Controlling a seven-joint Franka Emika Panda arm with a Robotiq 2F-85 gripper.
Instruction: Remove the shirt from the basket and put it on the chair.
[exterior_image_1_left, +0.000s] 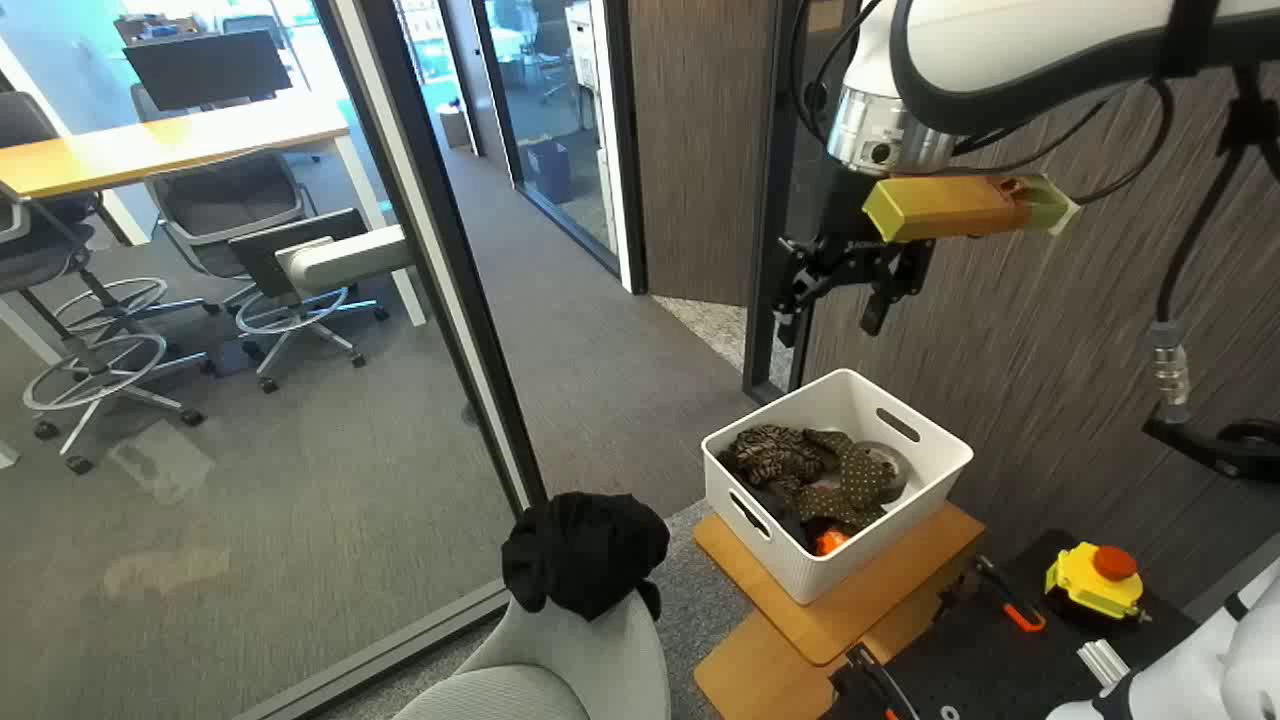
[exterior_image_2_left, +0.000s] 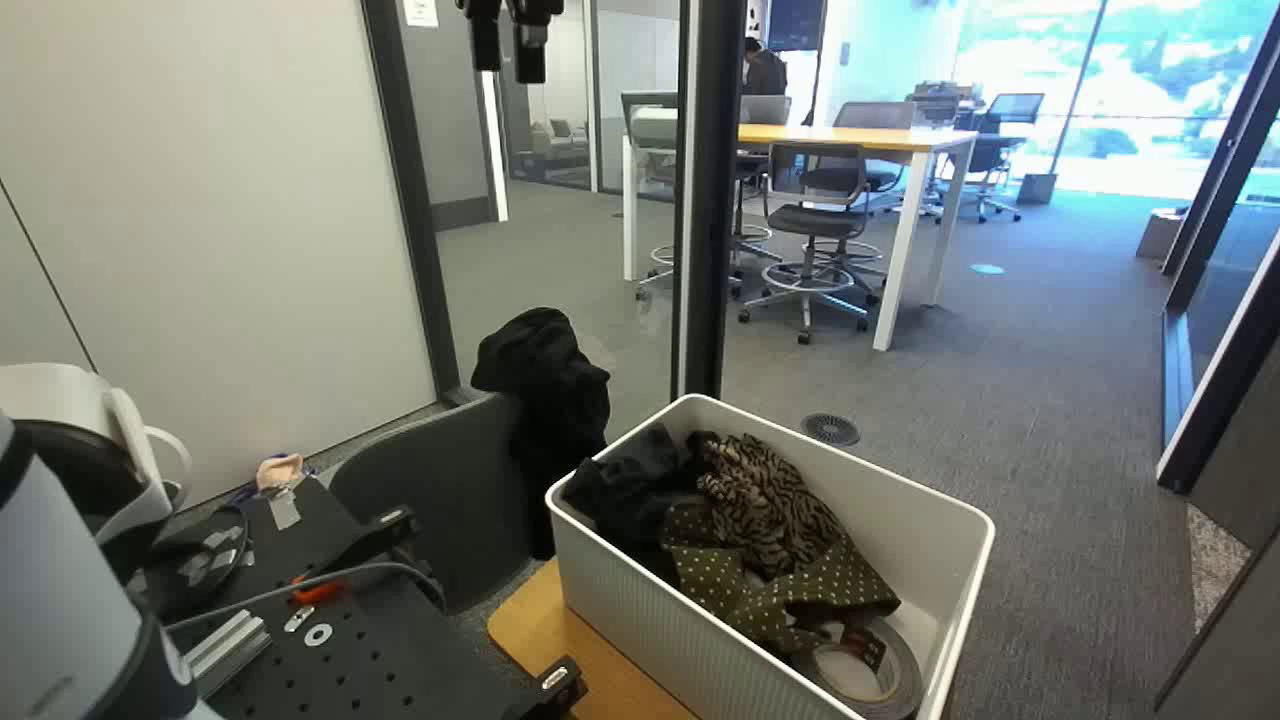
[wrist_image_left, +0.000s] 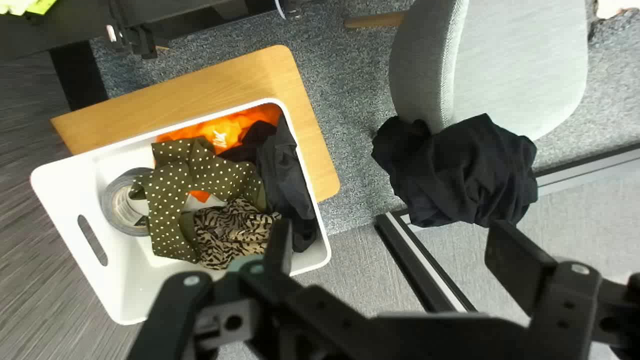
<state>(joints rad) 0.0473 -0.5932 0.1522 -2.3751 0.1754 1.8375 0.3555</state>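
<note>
Pincer (exterior_image_1_left: 830, 318) spread, nothing held, hanging well above basket (exterior_image_1_left: 785, 556) and chair (exterior_image_1_left: 590, 655). Black cloth (wrist_image_left: 460, 175), which I take for the shirt, lies bunched over the edge of the chair's backrest, apart from the pincer. Underside hidden, so can't swear how firmly it sits. In the basket: spotted cloth (wrist_image_left: 170, 190), tiger-striped cloth (wrist_image_left: 227, 232), among others. Reads as placing done, no further grasp needed; next move calls for backing off high and wide, without brushing the bundle.
</note>
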